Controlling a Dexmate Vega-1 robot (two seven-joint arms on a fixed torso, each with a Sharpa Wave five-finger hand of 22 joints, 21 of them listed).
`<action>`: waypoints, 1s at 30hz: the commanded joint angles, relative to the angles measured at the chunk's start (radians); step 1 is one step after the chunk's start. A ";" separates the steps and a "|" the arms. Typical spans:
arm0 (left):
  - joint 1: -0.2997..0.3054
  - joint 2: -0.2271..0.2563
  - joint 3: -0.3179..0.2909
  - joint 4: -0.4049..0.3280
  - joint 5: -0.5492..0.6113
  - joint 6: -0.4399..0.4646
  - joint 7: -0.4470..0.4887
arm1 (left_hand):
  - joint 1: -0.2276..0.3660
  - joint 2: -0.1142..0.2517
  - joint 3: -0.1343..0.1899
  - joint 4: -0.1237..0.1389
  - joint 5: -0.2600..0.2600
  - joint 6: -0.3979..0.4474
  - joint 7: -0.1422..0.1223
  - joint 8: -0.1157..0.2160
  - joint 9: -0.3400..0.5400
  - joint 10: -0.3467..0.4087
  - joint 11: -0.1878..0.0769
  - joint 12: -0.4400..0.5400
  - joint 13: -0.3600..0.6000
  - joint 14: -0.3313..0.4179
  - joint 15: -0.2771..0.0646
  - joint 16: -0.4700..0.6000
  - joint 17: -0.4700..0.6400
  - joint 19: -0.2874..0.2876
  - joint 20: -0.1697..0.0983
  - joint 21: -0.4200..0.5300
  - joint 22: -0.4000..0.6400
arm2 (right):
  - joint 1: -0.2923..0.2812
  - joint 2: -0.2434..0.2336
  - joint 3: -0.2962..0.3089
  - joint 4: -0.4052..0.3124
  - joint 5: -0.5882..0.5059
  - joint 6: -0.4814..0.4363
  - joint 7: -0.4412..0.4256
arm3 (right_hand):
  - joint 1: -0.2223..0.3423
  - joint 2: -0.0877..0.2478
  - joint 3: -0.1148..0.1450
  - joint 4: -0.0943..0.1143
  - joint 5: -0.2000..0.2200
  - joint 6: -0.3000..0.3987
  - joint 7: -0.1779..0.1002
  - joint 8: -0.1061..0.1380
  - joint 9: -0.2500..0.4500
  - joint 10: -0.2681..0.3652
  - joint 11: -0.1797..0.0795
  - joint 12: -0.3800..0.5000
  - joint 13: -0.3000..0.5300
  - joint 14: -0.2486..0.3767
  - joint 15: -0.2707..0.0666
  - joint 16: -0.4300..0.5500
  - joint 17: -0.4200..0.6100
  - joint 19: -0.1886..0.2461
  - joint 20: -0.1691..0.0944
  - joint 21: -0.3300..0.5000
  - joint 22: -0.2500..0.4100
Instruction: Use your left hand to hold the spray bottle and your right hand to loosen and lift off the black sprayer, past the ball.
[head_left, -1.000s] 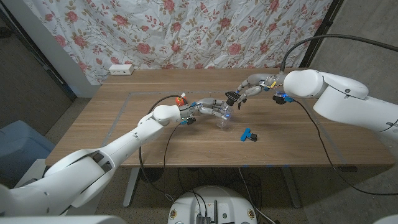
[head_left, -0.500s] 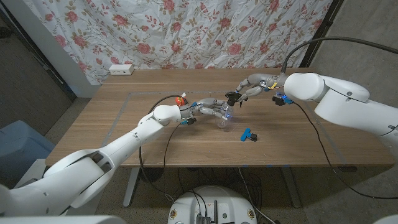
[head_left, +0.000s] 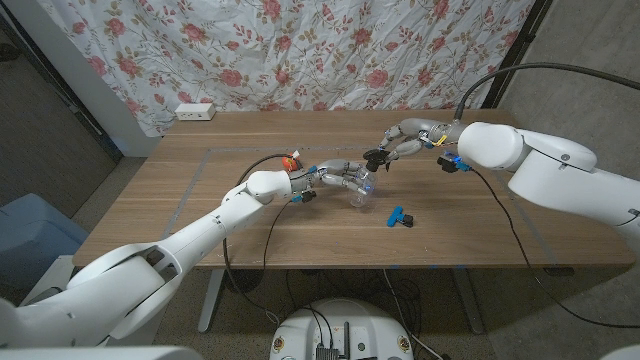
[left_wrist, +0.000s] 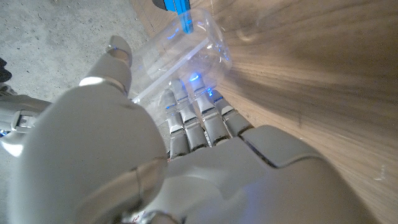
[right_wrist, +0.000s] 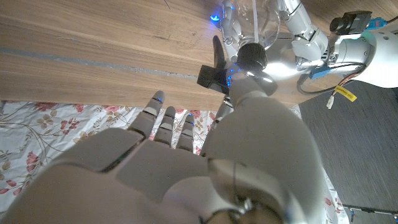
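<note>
little has shifted since a second ago: my right hand has closed a little at the black sprayer, my left hand still grasping the clear spray bottle mid-table. left to right: grey wall, white power strip on the wooden table, rose-print curtain, orange ball, blue clip. whether the right hand's fingers clench the sprayer, i cannot tell.

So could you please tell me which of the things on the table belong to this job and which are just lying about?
For the job:
- spray bottle, clear, gripped by the left hand
- black sprayer, with the right hand at it

Just lying about:
- blue clip on the table
- small orange thing behind the left wrist
- white power strip at the far edge
</note>
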 joint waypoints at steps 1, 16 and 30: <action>0.005 0.004 -0.003 -0.006 -0.001 0.003 0.006 | 0.012 0.147 0.008 0.013 0.005 0.022 -0.022 0.124 0.005 0.068 -0.073 0.006 0.005 0.006 -0.112 -0.005 0.003 0.008 -0.042 -0.003 0.004 | -0.034 0.015 0.017 0.004 -0.002 0.021 -0.074 | 0.027 -0.004 0.006 0.000 0.008 0.040 0.000 0.024 0.010 0.027 -0.008 0.010 0.003 0.007 -0.008 0.015 0.007 0.009 -0.007 0.006 0.003; -0.011 -0.009 -0.001 0.023 -0.003 0.009 0.000 | 0.012 0.145 0.006 0.009 0.004 0.024 -0.017 0.126 0.005 0.069 -0.062 0.006 0.008 0.008 -0.110 -0.005 0.005 0.007 -0.044 -0.003 0.004 | -0.014 0.050 0.007 0.063 0.005 0.074 -0.072 | 0.074 0.005 0.016 -0.004 0.015 0.100 -0.001 0.049 0.006 0.056 -0.023 0.012 0.003 0.019 -0.028 0.025 0.013 0.009 -0.020 0.003 0.003; -0.047 -0.044 0.006 0.099 -0.003 -0.023 -0.024 | 0.011 0.143 0.005 0.008 0.004 0.028 -0.017 0.127 0.002 0.074 -0.061 0.004 0.004 0.009 -0.111 -0.006 0.006 0.009 -0.045 -0.003 0.004 | -0.003 0.065 0.004 0.092 0.016 0.094 -0.060 | 0.134 0.010 0.033 -0.011 0.026 0.118 -0.002 0.052 -0.003 0.055 -0.032 0.005 0.003 0.005 -0.034 0.024 0.019 -0.009 -0.023 -0.002 0.004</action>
